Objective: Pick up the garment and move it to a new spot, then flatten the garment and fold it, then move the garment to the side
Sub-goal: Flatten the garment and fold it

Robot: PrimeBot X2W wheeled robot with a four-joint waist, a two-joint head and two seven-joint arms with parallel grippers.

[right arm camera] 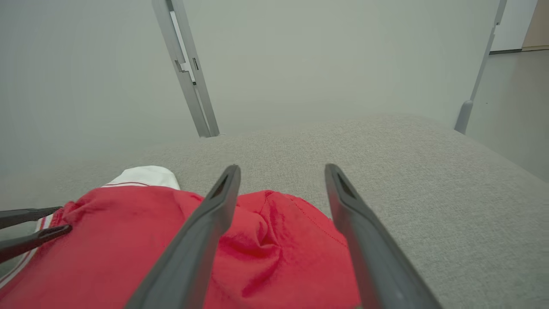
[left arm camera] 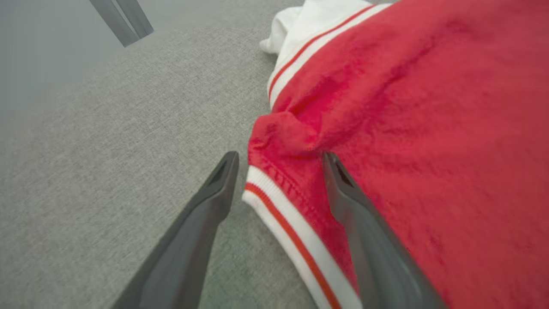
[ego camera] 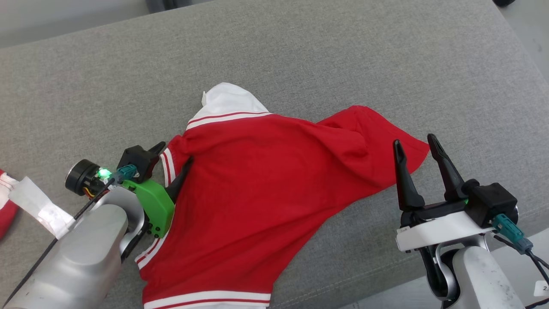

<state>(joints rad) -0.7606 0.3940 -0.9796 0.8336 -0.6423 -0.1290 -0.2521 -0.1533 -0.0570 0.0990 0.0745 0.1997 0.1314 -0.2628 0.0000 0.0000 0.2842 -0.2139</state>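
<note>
Looking down, you see the red garment (ego camera: 266, 180) sprawled on the grey cushion (ego camera: 343, 56). Your left gripper (ego camera: 175, 153), at its nine o'clock edge, stands spread astride the striped cuff (left arm camera: 274, 208), gripping nothing. Your right gripper (ego camera: 414, 140), at three o'clock, gapes empty by the other sleeve (ego camera: 377, 137).

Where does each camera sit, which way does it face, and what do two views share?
Head view: on the head, looking down at the red garment with white striped trim on a grey fabric surface; left end effector and right end effector show.
Left wrist view: left wrist, looking along its open fingers straddling the sleeve cuff.
Right wrist view: right wrist, looking past its open fingers, over the garment, toward a grey metal post.
Shared: head and right wrist views show the left end effector.
</note>
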